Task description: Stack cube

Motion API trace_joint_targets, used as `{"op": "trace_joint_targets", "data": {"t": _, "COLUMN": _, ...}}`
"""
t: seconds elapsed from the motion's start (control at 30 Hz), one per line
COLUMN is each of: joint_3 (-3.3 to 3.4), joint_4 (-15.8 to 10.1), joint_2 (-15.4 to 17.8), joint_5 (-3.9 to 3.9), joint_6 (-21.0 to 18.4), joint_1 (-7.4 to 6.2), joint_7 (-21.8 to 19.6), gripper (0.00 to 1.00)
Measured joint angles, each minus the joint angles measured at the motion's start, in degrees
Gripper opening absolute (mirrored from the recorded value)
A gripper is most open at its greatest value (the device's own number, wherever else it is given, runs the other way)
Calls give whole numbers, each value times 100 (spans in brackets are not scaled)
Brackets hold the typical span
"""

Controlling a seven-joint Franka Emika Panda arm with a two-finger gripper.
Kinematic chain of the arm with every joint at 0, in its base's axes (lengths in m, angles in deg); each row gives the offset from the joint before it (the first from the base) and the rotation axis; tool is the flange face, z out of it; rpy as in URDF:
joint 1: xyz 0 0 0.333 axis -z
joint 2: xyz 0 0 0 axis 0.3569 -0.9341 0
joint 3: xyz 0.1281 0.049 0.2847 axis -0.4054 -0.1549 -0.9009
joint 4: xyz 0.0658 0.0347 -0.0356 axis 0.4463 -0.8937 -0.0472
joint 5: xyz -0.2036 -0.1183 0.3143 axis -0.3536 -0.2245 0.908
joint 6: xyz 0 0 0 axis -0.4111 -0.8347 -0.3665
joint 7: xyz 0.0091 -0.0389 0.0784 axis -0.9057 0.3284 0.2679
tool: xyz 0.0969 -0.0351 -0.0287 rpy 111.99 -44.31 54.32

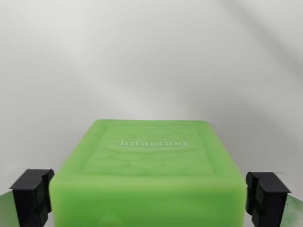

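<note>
Support surface point(151, 61) is plain white-grey, matte, with soft diffuse shadow bands running diagonally across it. No edges or corners of it are visible in the wrist view, so position relative to them can't be given. One item looks to be on it: green cube point(149, 165), translucent soft-looking plastic, top face embossed with a white oval "infantino" logo and a faint cracked-pattern relief. Its base is out of view, so actual contact with the surface can't be confirmed. It fills the lower centre of the wrist view. Rest of the surface is uniform, no markings.
</note>
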State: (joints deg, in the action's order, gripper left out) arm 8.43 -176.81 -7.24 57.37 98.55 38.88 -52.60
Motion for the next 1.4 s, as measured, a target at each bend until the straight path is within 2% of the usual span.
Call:
{"op": "trace_joint_targets", "data": {"t": 1.07, "joint_3": -1, "joint_4": 0, "joint_2": 2, "joint_5": 0, "joint_6": -1, "joint_1": 0, "joint_7": 0, "gripper": 0}}
{"op": "trace_joint_targets", "data": {"t": 1.4, "joint_3": 1, "joint_4": -38, "joint_2": 133, "joint_5": 0, "joint_6": -78, "joint_1": -1, "joint_7": 0, "gripper": 0}}
